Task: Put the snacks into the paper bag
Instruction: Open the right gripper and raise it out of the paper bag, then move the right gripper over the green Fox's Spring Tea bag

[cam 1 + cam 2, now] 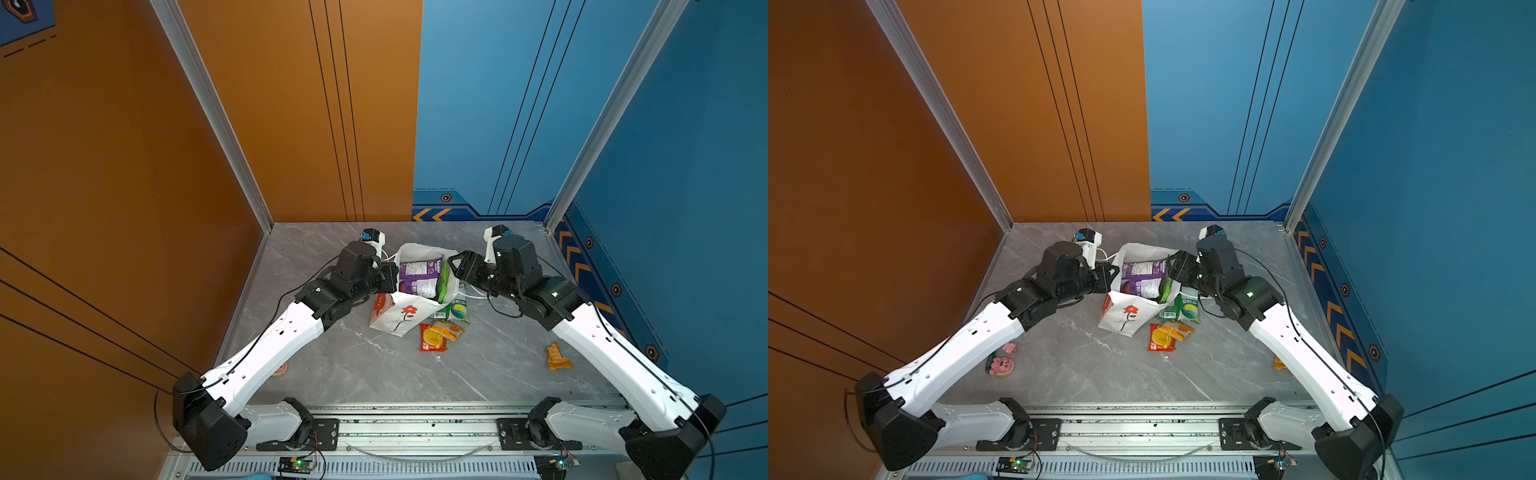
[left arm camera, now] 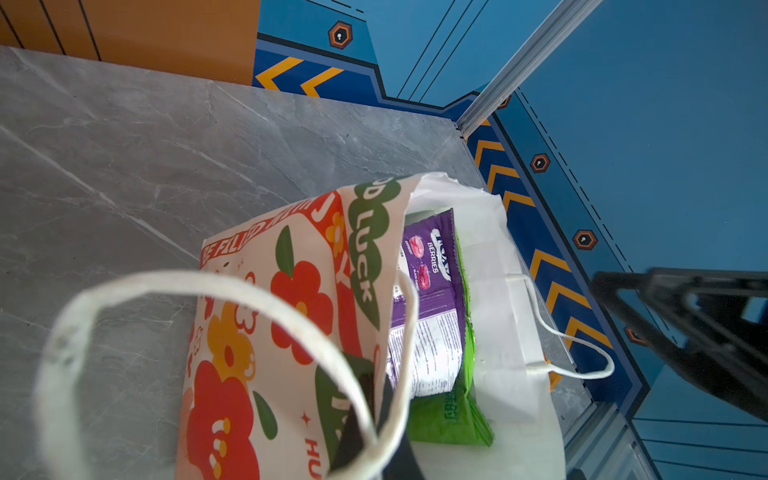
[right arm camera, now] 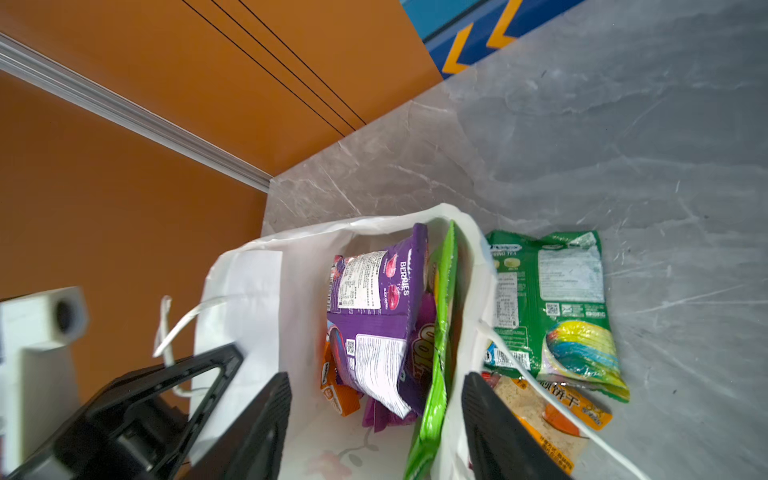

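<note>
Left pincer (image 1: 391, 277) clamped on the rim of the paper bag (image 1: 395, 316), right pincer (image 3: 376, 376) open above the green packet (image 3: 440, 332) inside it — the green-white packet (image 3: 552, 299), on the bench (image 1: 332, 374) just beside, looks light, crinkly and slippery, so pinch a sealed edge.

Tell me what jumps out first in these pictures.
A white bag stands central, a purple packet and a green packet inside. The left gripper pinches its rim; the right gripper hangs open over its mouth. A red packet lies beside it, an orange packet off to the right.
</note>
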Tool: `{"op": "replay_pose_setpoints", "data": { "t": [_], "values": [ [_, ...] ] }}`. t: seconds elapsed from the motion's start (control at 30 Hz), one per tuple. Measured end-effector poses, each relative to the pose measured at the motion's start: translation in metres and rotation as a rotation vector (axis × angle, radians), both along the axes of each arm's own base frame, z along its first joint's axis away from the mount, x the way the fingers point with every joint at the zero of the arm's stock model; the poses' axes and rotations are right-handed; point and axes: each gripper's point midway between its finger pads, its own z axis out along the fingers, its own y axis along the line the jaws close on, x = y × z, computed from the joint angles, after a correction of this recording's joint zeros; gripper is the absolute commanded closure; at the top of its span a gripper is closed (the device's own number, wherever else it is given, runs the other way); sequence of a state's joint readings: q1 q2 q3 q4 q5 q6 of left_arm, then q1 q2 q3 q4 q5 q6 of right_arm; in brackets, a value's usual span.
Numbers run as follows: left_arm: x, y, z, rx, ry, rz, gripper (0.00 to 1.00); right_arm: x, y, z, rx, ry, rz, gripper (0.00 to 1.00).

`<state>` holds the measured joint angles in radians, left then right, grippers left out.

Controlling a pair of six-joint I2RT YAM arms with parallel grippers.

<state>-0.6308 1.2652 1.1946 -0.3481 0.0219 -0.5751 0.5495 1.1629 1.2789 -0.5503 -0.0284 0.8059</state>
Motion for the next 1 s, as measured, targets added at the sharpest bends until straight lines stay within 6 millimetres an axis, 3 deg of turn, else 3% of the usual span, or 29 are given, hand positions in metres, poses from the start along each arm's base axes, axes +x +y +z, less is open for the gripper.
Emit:
{"op": "replay_pose_setpoints", "data": {
  "t": [0.17, 0.23, 0.3, 0.43, 0.53, 0.6, 0.77, 1.0],
  "values": [
    [0.011, 0.021, -0.009, -0.026, 0.031, 0.082, 1.0, -0.002, -0.048, 0.021, 0.002, -0.059, -0.083, 0.27],
    [0.015, 0.031, -0.012, -0.037, 0.036, 0.114, 1.0, -0.002, -0.069, 0.02, 0.0, -0.067, -0.131, 0.25],
    [0.018, 0.039, -0.012, -0.048, 0.04, 0.136, 1.0, -0.002, -0.088, 0.004, -0.008, -0.042, -0.18, 0.24],
    [0.019, 0.049, -0.014, -0.071, 0.047, 0.152, 1.0, -0.004, -0.109, -0.061, -0.026, 0.094, -0.229, 0.21],
    [0.019, 0.054, -0.015, -0.082, 0.049, 0.156, 1.0, -0.006, -0.112, -0.109, -0.054, 0.207, -0.236, 0.18],
    [0.019, 0.056, -0.016, -0.088, 0.05, 0.158, 1.0, -0.004, -0.111, -0.127, -0.07, 0.252, -0.233, 0.15],
    [0.02, 0.06, -0.017, -0.099, 0.051, 0.157, 1.0, 0.01, -0.101, -0.16, -0.111, 0.326, -0.207, 0.12],
    [0.021, 0.061, -0.017, -0.108, 0.053, 0.152, 1.0, 0.018, -0.069, -0.213, -0.175, 0.439, -0.126, 0.02]
  ]
}}
